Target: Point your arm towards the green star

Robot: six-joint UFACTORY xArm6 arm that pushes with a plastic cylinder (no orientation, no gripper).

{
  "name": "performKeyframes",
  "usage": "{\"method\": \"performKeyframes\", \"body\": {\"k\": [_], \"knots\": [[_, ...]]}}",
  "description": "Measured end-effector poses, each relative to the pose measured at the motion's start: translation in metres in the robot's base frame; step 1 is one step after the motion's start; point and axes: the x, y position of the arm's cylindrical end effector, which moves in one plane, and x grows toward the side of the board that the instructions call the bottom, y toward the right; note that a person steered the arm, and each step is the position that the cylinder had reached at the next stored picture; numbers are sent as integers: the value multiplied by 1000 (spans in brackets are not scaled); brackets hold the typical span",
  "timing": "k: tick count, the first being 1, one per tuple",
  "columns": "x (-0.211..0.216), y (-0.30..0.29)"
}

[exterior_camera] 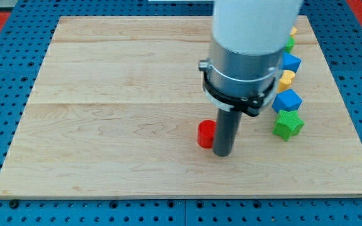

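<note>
Wooden board (105,125); my tip (222,153), a bare rod with no jaws to open or close, touches a red block (205,134). The green star (288,124) sits nearby to the view's right, beneath a column of blocks, not yet reached

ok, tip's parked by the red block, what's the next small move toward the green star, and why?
Probably slide my tip toward the view's right and slightly up, stopping short of the green star-shaped block. My tip sits beside the red cylinder block, at its right, while the star lies further right on the wooden board, just below a blue block. The path between looks open.
</note>
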Motion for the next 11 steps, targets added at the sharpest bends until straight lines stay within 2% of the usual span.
{"method": "performKeyframes", "body": {"k": [1, 2, 4, 7, 9, 11], "knots": [[3, 4], [26, 49], [30, 116], [-17, 173], [-37, 180], [-23, 137]]}}
